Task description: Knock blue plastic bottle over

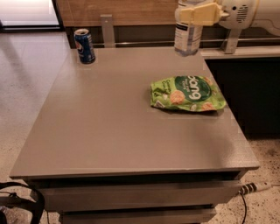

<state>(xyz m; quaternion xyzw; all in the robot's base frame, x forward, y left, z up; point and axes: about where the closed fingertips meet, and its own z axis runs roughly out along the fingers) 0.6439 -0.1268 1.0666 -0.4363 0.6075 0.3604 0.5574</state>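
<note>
The blue plastic bottle (187, 38) is clear with a white label. It hangs upright in the air over the table's far right corner, and its cap is cut off by the top edge of the view. My gripper (195, 13) reaches in from the upper right with yellowish fingers (205, 13), shut around the bottle's upper body. The bottle's base is clear of the grey table (105, 127).
A short blue soda can (84, 45) stands at the far left corner. A green snack bag (188, 93) lies right of centre. A wooden wall and metal rail posts (107, 29) run behind. A dark cabinet (245, 92) is at the right, with a cable (256, 188) on the floor.
</note>
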